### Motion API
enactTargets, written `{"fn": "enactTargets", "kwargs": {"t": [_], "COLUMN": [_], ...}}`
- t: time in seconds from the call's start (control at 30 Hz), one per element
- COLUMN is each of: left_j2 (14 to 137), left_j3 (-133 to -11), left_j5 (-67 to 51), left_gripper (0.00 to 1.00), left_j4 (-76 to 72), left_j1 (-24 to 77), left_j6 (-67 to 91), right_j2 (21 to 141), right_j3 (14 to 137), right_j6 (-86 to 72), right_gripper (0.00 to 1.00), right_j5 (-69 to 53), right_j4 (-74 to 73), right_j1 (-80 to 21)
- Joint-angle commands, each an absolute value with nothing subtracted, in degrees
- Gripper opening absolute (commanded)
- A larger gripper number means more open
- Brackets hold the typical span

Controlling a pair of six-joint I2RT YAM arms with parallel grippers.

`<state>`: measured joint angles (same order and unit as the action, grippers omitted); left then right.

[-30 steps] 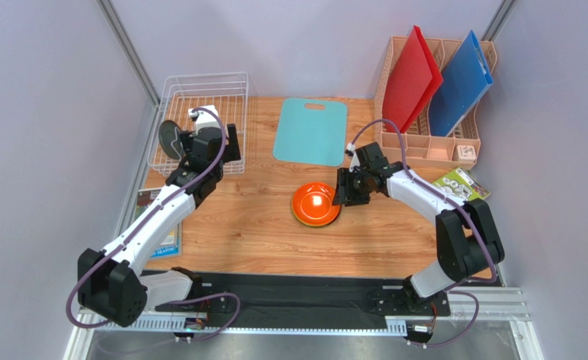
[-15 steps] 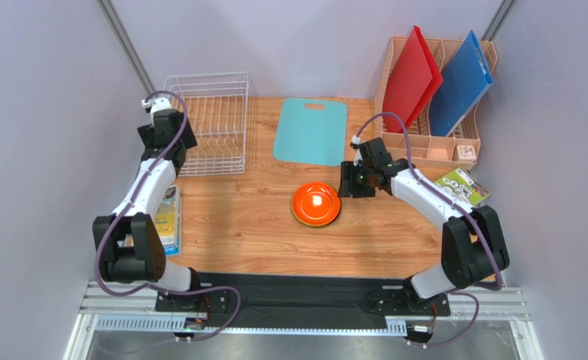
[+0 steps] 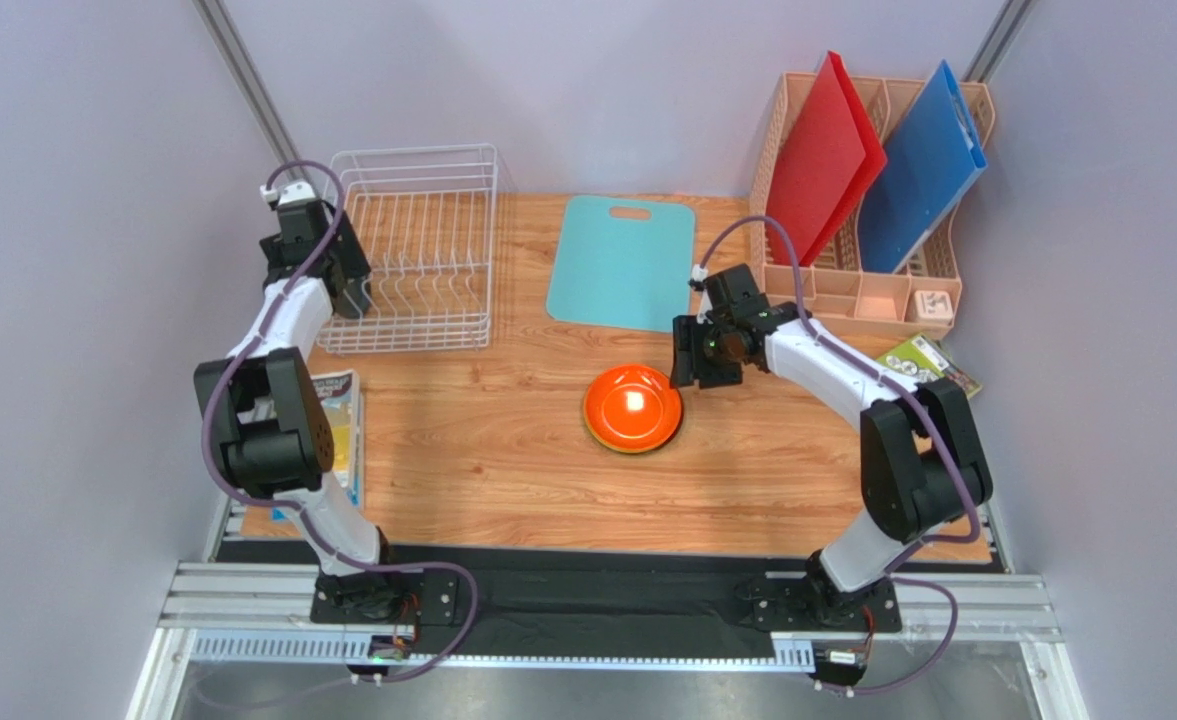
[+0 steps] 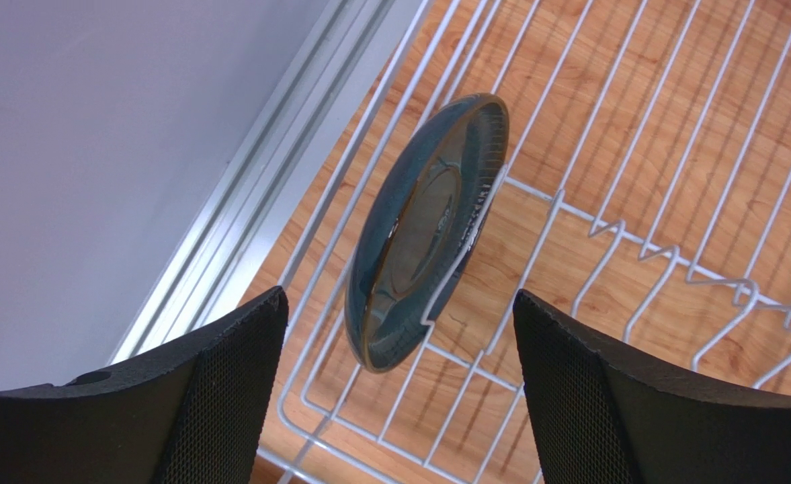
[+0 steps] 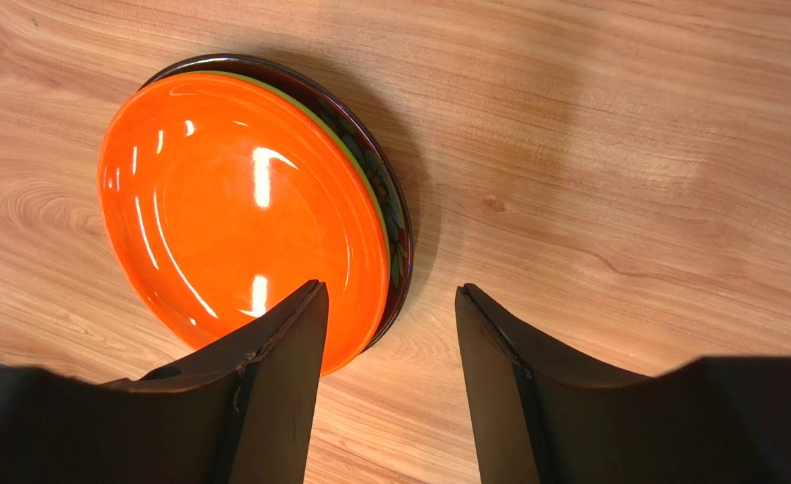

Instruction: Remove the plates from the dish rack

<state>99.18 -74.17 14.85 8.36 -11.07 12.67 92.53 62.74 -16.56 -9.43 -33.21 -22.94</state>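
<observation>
Top view: glossy orange round plate (image 3: 632, 408) on the tabletop (image 3: 474, 450), well right of the white wire dish rack (image 3: 417, 248).
Left wrist: my left tool (image 4: 399, 303), released, hovers over the last dark teal-grey plate (image 4: 424, 232), which is upright in the rack. Next, lower and pinch its rim.
Right wrist: right tool (image 5: 389, 290) released, empty.

- Green plate (image 5: 367, 179): only a thin rim sliver shows under the orange plate (image 5: 238, 212).
- Dark patterned plate (image 5: 401, 227): only the edge shows, at the bottom of the stack.
- Dish rack (image 3: 429, 248): cropped in the left wrist view.
- Booklet (image 3: 342, 450): partly covered by the left arm (image 3: 271, 435); print unreadable.
</observation>
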Motion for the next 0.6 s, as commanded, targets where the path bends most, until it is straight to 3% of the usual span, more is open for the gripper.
{"fn": "enactTargets", "kwargs": {"t": [0.0,0.4,0.47,0.57], "left_j2": [101.7,107.0,107.6,107.8], "left_j3": [-76.3,-77.7,-77.7,-77.3], "left_j5": [9.6,7.7,7.4,7.5], "left_gripper": [0.86,0.72,0.60,0.54], "left_j4": [5.1,1.2,0.5,-1.7], "left_j1": [-13.2,-15.3,-15.5,-15.5], "left_j6": [12.7,13.9,13.8,13.1], "right_j2": [93.9,98.2,98.5,99.1], "right_j3": [65.9,67.4,67.5,67.6], "right_j6": [-15.2,-14.9,-14.8,-14.7], "right_gripper": [0.54,0.54,0.53,0.53], "right_j5": [-9.1,-10.4,-10.5,-11.1], "right_j4": [-31.4,-30.6,-30.5,-30.4], "right_j1": [-22.9,-22.1,-21.8,-21.5]}}
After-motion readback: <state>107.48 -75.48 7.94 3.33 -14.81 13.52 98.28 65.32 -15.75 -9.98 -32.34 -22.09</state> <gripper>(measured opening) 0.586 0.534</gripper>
